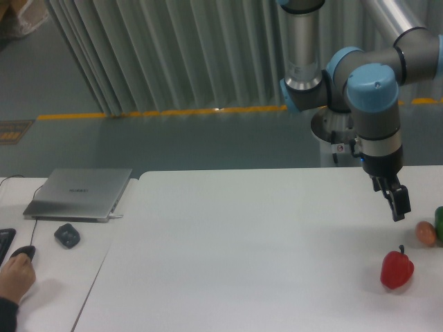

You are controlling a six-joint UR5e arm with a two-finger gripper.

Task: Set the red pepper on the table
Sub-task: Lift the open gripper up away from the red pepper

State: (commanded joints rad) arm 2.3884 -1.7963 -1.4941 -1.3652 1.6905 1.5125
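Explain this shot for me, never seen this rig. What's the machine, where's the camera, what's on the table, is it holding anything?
The machine is a single robot arm, grey tubes with blue joint caps, ending in a two-finger gripper. There is one fixed camera, looking down at the table from in front.

On the table, near the right edge, stands the red pepper, stem up. Beside it, further right, lie a small orange-brown ball and a dark green item cut off by the frame.

The gripper holds nothing: it hangs in the air above the pepper, clear of it. Whether its fingers are open or shut is hard to tell from this angle.

At left is a separate desk with a closed laptop, a mouse and someone's hand.
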